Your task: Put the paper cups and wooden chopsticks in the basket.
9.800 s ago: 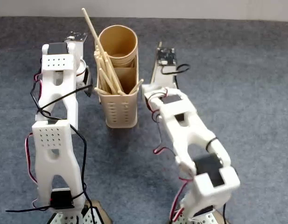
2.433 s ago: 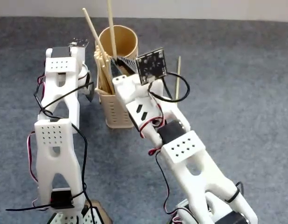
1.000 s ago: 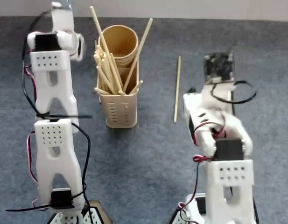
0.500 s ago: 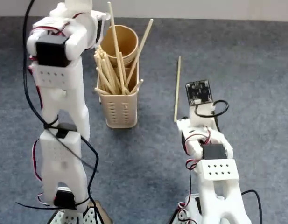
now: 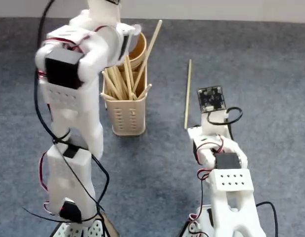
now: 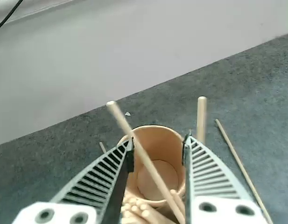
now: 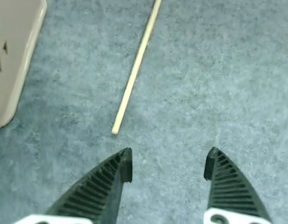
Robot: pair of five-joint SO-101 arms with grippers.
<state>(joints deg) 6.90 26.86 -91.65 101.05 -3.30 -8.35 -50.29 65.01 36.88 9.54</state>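
Basically one item left out: a single loose chopstick (image 5: 187,91) lies flat on the grey tabletop (image 5: 261,74), well apart from the basket (image 5: 125,116) on the right arm's side. Paper cups (image 5: 137,52) sit nested in the basket's far end, and the bundle of chopsticks (image 5: 120,81) stands in the near end, several leaning out at angles. Left gripper (image 6: 158,139) hangs right over the cups, fingers spread wide, with one leaning stick (image 6: 134,140) passing between them unclamped. Right gripper (image 7: 169,150) is low over the tabletop, fingers wide and holding nothing, just short of the near end of the loose chopstick (image 7: 134,70). Risks as I read them: the stick is thin and flat on the carpet, so the fingers may close above it or nudge it away. An end grasp would likely let it pivot and droop. The basket is tall, narrow and top-heavy with sticks, so a long chopstick coming in at an angle could catch the leaning ones and tip it or flick some out. The left arm over the basket mouth could also collide with the right arm, or snag that stick when lifting.
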